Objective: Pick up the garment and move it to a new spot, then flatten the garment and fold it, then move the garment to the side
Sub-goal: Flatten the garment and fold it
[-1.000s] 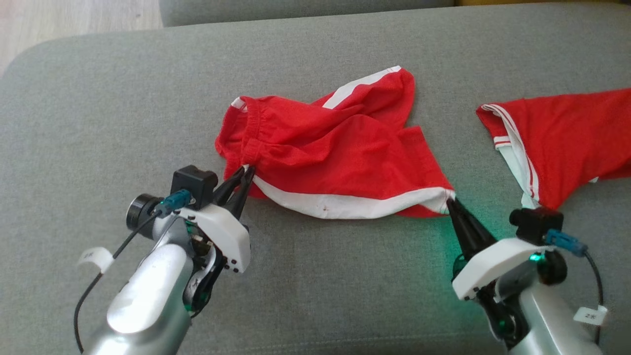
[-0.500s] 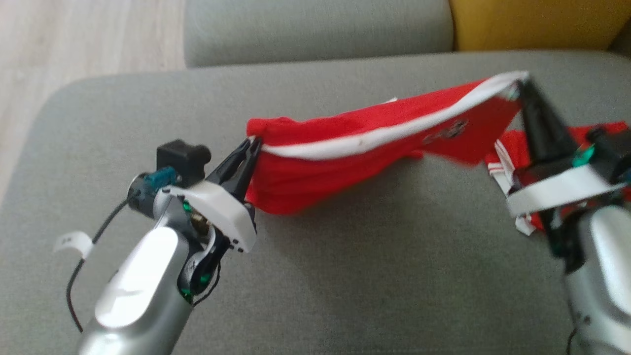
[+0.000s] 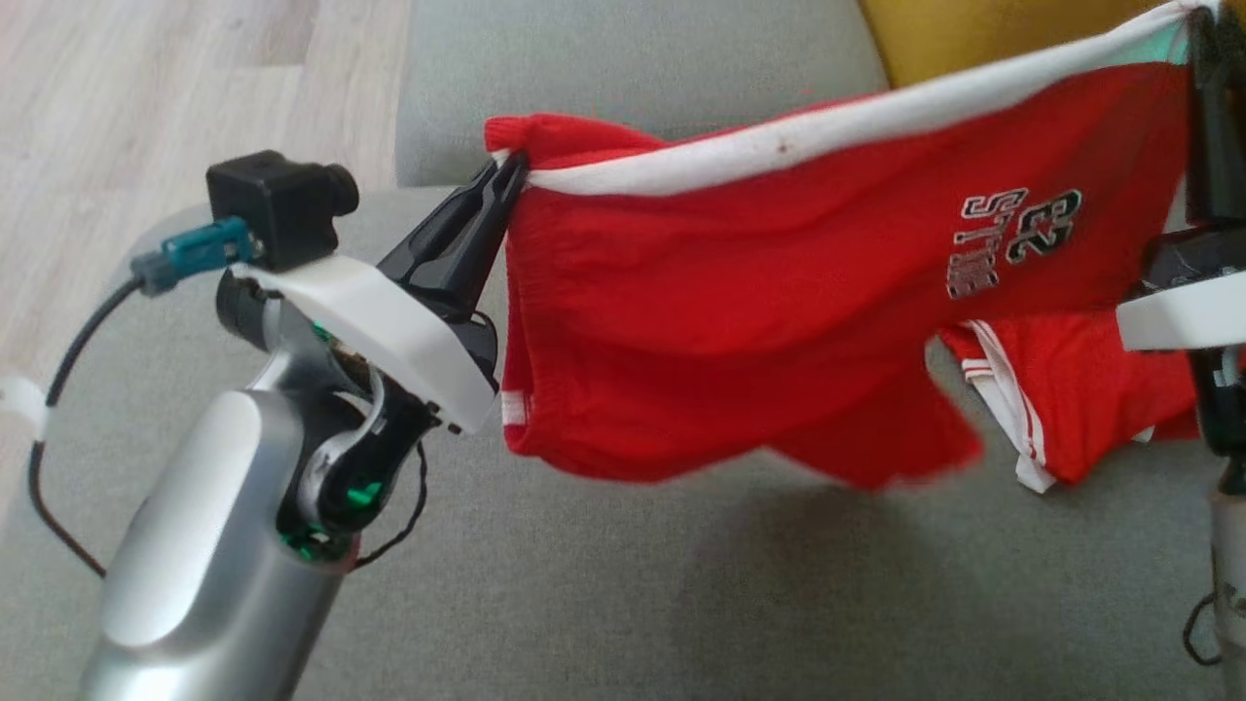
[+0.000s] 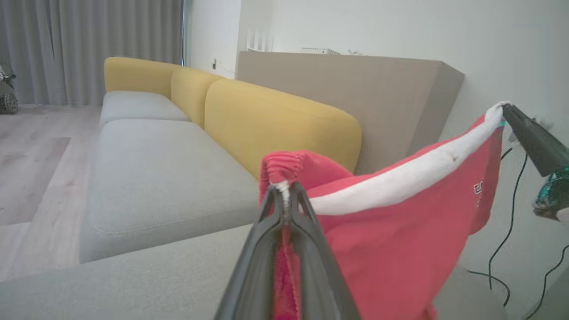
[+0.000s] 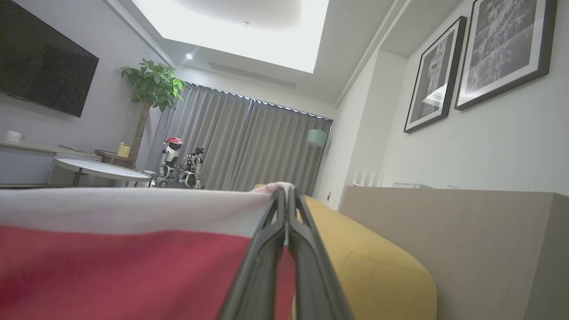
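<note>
The garment is a pair of red shorts with a white band and a printed number, hanging stretched in the air above the grey sofa seat. My left gripper is shut on its left corner by the gathered waistband. At the upper right, my right gripper is shut on the white band's other end. In the left wrist view the garment hangs to the right of the left gripper, with the right gripper's fingers at the far corner. The right wrist view has the right gripper pinching the garment.
A second red garment with white stripes lies on the seat at the right, partly behind the hanging one. Yellow backrest cushions stand behind, another grey seat lies beyond, and wooden floor shows at the left.
Both grippers have lifted the garment off the seat and pulled it taut in the air; the right one rose highest. The head camera has also tilted up.
</note>
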You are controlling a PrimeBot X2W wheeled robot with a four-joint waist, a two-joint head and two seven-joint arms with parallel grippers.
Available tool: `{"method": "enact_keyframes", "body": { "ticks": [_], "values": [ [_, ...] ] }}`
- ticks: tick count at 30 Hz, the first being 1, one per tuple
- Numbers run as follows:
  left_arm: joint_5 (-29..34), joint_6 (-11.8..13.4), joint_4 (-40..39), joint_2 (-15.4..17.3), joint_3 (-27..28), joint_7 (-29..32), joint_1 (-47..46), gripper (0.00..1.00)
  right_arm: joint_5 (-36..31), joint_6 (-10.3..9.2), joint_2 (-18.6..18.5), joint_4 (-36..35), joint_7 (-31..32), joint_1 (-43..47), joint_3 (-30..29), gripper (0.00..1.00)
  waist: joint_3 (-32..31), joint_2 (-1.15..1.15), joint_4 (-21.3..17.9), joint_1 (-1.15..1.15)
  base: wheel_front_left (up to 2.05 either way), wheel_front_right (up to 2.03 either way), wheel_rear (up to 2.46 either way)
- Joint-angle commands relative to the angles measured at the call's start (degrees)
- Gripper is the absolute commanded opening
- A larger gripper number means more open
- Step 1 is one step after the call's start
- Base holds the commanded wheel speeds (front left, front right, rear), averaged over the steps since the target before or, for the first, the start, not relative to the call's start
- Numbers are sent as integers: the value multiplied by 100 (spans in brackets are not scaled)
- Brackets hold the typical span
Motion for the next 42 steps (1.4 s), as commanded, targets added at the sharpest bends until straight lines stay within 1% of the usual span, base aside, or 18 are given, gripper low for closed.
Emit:
{"method": "enact_keyframes", "body": {
  "ticks": [1, 4, 6, 7, 10, 14, 17, 19, 21, 25, 29, 31, 34, 37, 42],
  "values": [
    [-2, 35, -217, 243, 306, 131, -373, 0, 16, -4, -66, -186, 159, -160, 115, 0, 127, 0, -17, 0, 0, 0, 0],
    [-149, 9, -35, 234, 349, 410, -764, 0, 168, -4, -194, -58, 333, -538, 314, 0, 384, 0, -58, 0, 0, 0, 0],
    [-147, -30, 262, 249, 381, 554, -1210, 0, 379, -4, -263, 188, 399, -1042, 506, 0, 702, 0, -118, 0, 0, 0, 0],
    [-147, -30, 262, 249, 381, 554, -1210, 0, 379, -4, -263, 188, 399, -1042, 506, 0, 702, 0, -118, 0, 0, 0, 0],
    [-102, -139, 993, 176, 456, 539, -2038, 0, 619, -4, -357, 924, 314, -2051, 832, 0, 1135, 0, -191, 0, 0, 0, 0],
    [206, -207, 2114, 107, 619, 106, -3383, 0, 693, -4, -326, 2152, -50, -3617, 1118, 0, 1776, 0, -199, 0, 0, 0, 0],
    [379, -268, 2945, 48, 746, -436, -4161, 0, 645, -4, -124, 3134, -441, -4591, 1127, 0, 2040, 0, -168, 0, 0, 0, 0],
    [462, -414, 3396, 17, 744, -774, -4529, 0, 542, -4, -18, 3670, -761, -5057, 1141, 0, 2178, 0, -129, 0, 0, 0, 0],
    [492, -645, 3802, -16, 674, -1032, -4739, 0, 453, -4, 86, 4154, -1071, -5330, 1150, 0, 2270, 0, -79, 0, 0, 0, 0],
    [518, -821, 4493, -159, 567, -1529, -4810, 0, 445, -4, 245, 4998, -1463, -5376, 1327, 0, 2413, 0, 54, 0, 0, 0, 0],
    [522, -982, 5048, -287, 284, -1907, -4422, 0, 505, -4, 410, 5752, -1716, -4905, 1562, 0, 2439, 0, 112, 0, 0, 0, 0],
    [633, -1036, 5299, -249, -53, -2026, -4081, 0, 385, -4, 504, 6083, -1824, -4554, 1825, 0, 2408, 0, 113, 0, 0, 0, 0],
    [650, -1062, 5592, -220, -451, -2216, -3558, 0, 334, -4, 614, 6479, -1911, -4115, 2067, 0, 2328, 0, 130, 0, 0, 0, 0],
    [478, -1066, 5678, -180, -855, -2383, -3000, 0, 351, -4, 669, 6783, -1940, -3718, 2400, 0, 2153, 0, 143, 0, 0, 0, 0],
    [359, -1067, 5709, 6, -1556, -2574, -2130, 0, 634, -4, 560, 7096, -1952, -3111, 3153, 0, 1694, 0, 189, 0, 0, 0, 0]
  ]
}}
